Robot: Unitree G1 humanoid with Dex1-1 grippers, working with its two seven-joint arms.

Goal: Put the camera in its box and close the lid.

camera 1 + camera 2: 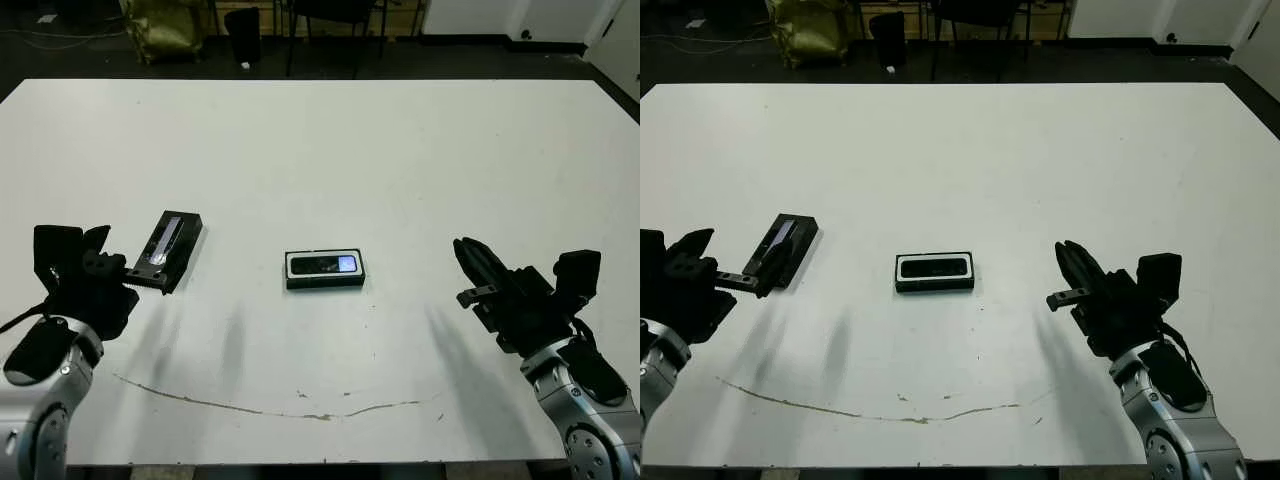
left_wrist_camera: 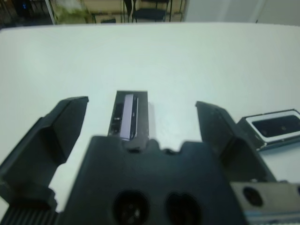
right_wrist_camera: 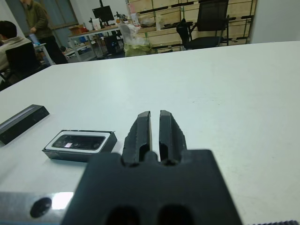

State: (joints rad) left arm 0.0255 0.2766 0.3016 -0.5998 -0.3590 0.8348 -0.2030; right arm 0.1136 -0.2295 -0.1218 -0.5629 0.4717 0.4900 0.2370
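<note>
Resting inside the box [image 1: 325, 270] at the middle of the white table [image 1: 330, 150], the camera [image 1: 326, 265] shows as a slim black bar framed by the tray's white lining, a bluish patch near one end. Well to its left lies the lid [image 1: 168, 248], a flat black slab with a pale strip, unattached and angled. The left gripper [image 2: 140, 122] sits just in front of the lid, fingers spread wide. The right gripper [image 3: 154, 126] hovers off to the box's right, fingers pressed together. A thin brownish streak [image 1: 270, 408] marks the near tabletop.
</note>
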